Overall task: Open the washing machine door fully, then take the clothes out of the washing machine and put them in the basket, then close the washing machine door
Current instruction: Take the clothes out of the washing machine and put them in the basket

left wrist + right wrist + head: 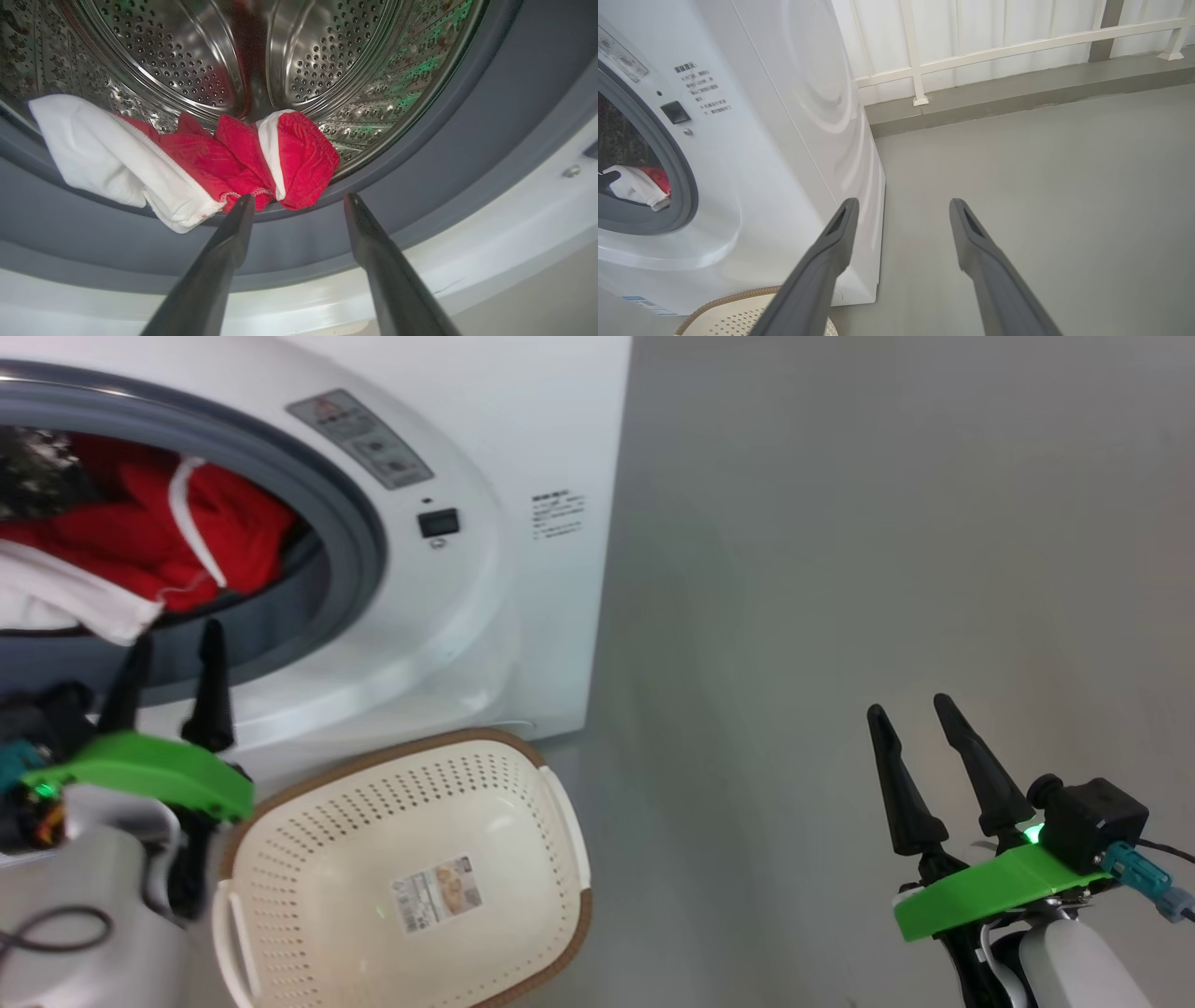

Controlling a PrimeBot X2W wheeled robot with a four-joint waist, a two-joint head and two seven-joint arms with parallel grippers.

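The white washing machine (523,448) stands with its mouth uncovered; its door is out of view. Red clothes (159,537) with white trim and a white piece (65,593) lie at the drum's lip, spilling over the grey gasket (420,186). My left gripper (177,639) is open, its fingertips (245,205) just short of the red garment (299,158) and white piece (93,144). The cream basket (327,859) sits on the floor below the opening, holding nothing. My right gripper (915,709) hangs open over bare floor, far right of the machine (775,116).
Grey floor (840,569) spreads to the right of the machine. A white railing (994,51) on a low kerb runs behind it. The basket's rim (733,298) pokes out below the machine's front corner.
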